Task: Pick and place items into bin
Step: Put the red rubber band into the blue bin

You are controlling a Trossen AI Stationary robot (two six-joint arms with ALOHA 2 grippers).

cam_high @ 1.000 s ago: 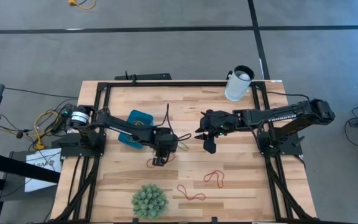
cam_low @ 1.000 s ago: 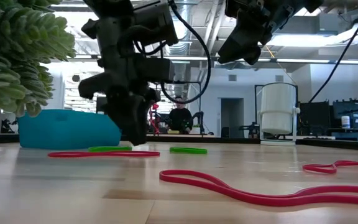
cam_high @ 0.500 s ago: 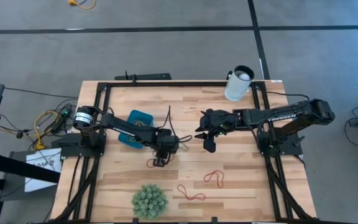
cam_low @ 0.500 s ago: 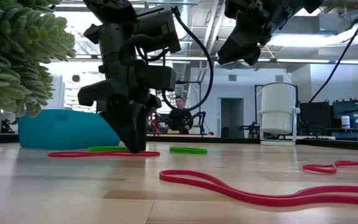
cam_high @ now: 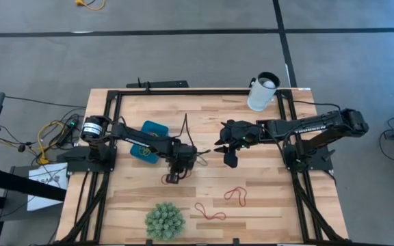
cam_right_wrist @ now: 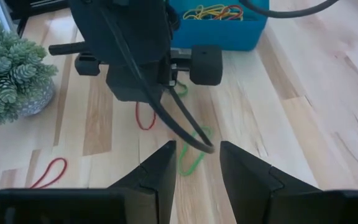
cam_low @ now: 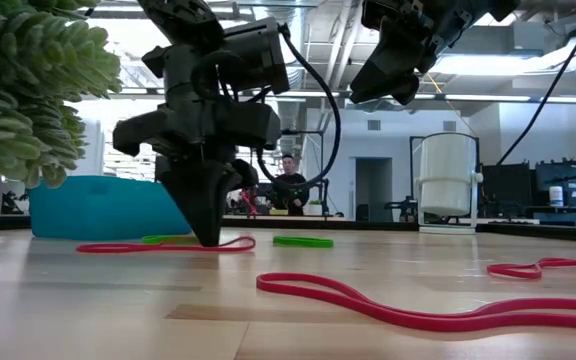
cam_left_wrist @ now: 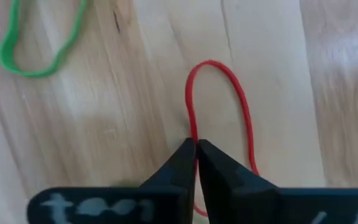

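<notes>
My left gripper (cam_left_wrist: 196, 144) stands with its fingertips on the table at mid-table (cam_high: 172, 179), shut on a red rubber band (cam_left_wrist: 219, 106) that lies flat on the wood (cam_low: 168, 246). Green bands (cam_left_wrist: 39, 43) (cam_low: 303, 241) lie just beyond it. The teal bin (cam_high: 152, 137) sits on the table left of my left gripper and holds several coloured bands (cam_right_wrist: 219, 12). My right gripper (cam_right_wrist: 197, 152) hangs open above the table's middle right (cam_high: 228, 156), holding nothing. My left gripper pinches one strand of the red loop (cam_left_wrist: 191, 127), along the loop's long side, between its two fingertips. The fingers come from above, pointing down at the table. The band lies on the wood, its rounded end (cam_left_wrist: 213, 62) stretching away from the fingers.
Two more red bands (cam_high: 235, 195) (cam_high: 209, 212) lie toward the near edge. A green spiky plant (cam_high: 164, 220) stands at the near edge and a white cup (cam_high: 263, 91) at the far right corner. A person (cam_low: 289, 190) shows in the room behind.
My left gripper has come down onto the red band and shut on one strand of it. The band's end beside the fingers now curls slightly off the wood.
</notes>
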